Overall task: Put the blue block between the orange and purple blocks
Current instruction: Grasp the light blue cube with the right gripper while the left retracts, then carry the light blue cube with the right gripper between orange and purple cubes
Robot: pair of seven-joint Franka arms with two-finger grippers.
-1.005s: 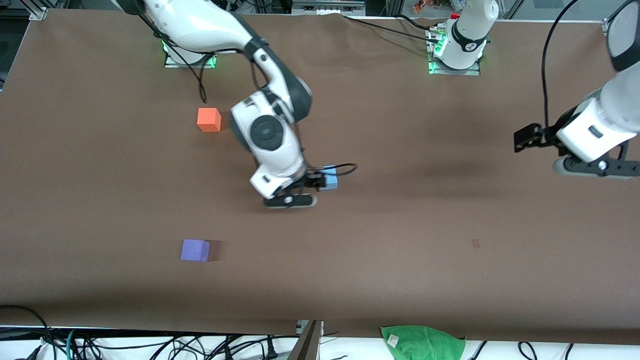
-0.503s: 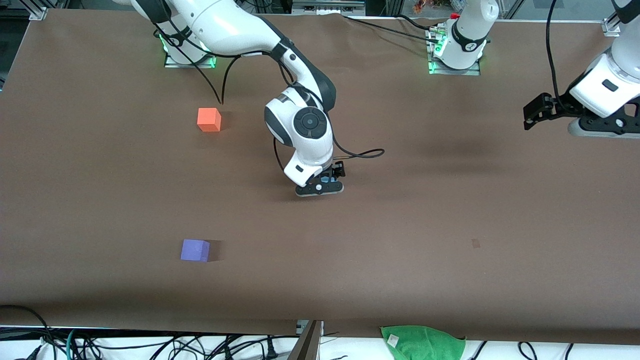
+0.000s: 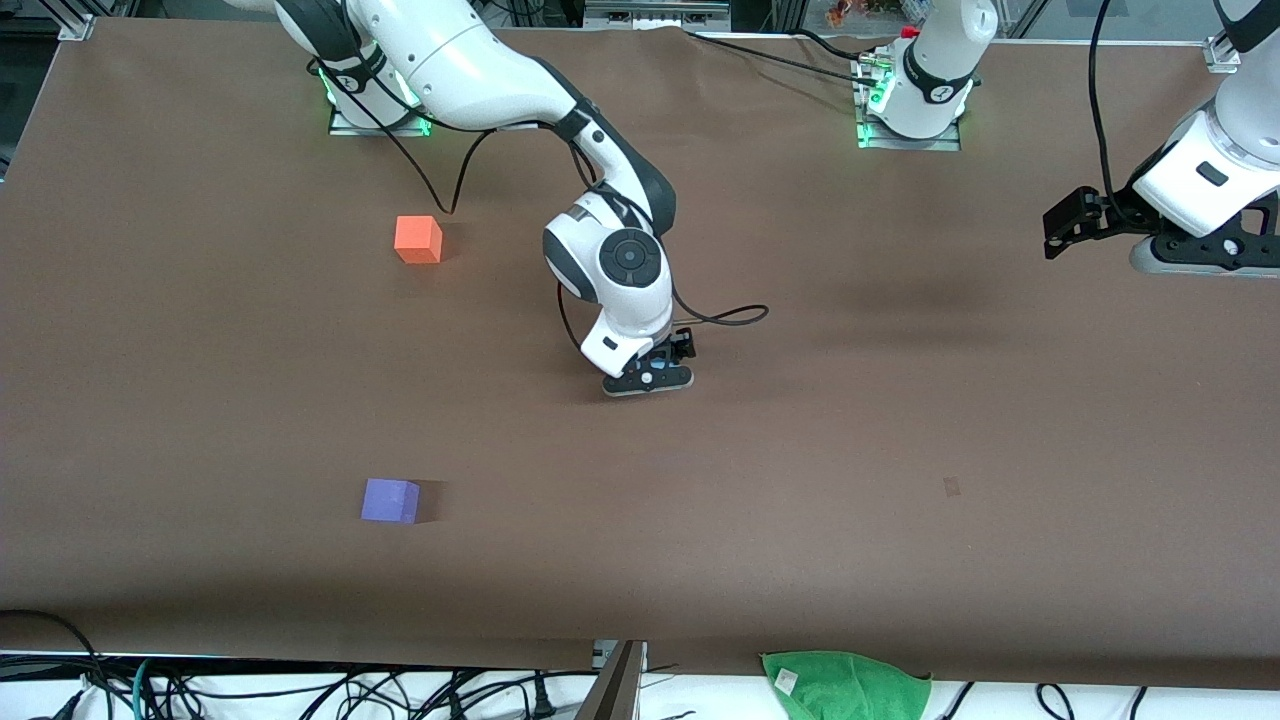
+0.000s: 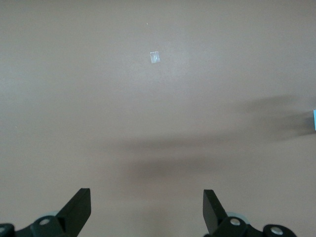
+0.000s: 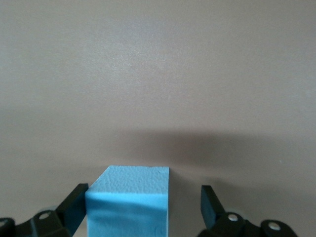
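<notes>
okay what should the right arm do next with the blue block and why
Probably close the right tool on the blue block. The block sits between its open fingers, nearer one finger and apart from the other, not yet gripped. The orange block and purple block wait nearer the right arm's end.

I see even, bright overhead light on the matte brown table, no glare. Soft, smeared shadows lie under both arms. Front view is sharp; wrist views look slightly hazy.
</notes>
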